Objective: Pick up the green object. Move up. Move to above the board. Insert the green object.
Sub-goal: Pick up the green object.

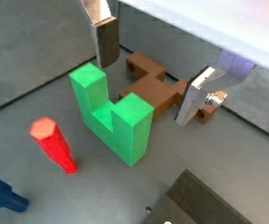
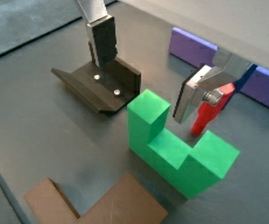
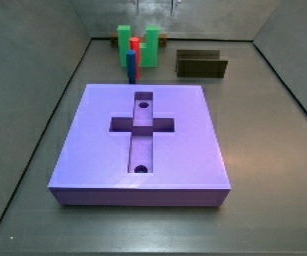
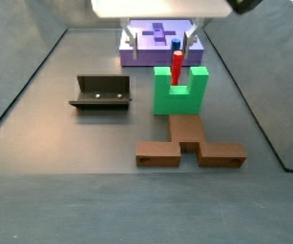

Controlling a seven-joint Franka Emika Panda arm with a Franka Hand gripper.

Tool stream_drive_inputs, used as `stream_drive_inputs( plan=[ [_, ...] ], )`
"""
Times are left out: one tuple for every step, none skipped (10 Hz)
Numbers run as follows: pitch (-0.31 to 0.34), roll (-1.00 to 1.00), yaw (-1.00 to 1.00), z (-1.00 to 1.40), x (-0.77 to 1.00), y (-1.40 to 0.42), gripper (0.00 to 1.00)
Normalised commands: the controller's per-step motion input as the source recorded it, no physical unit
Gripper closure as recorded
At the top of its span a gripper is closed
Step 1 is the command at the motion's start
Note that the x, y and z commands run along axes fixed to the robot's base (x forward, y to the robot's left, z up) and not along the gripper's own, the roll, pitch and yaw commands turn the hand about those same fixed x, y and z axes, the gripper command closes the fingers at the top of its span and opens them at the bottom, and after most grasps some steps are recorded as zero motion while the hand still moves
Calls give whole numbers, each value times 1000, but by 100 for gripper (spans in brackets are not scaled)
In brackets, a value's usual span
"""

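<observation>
- The gripper [image 1: 152, 68] is being held open above the floor, nothing between its fingers [image 2: 201, 94].
- The green object [image 4: 180, 90] is being left standing upright near the board [image 3: 142, 140], ungrasped.

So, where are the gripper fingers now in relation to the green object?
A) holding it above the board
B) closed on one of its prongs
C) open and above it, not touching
C: in both wrist views the gripper is open, fingers apart above the green object, which stands on the floor.
</observation>
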Motion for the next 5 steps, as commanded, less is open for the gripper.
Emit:
stream_drive_inputs(
  plan=[
    [-111, 0, 0, -500, 74, 0, 0],
    [-130, -1, 0, -426, 0, -29, 0],
    [-119, -23, 0, -337, 0, -54, 0],
    [-123, -14, 0, -331, 0, -34, 0],
    [-116, -7, 0, -331, 0, -11, 0]
  ],
)
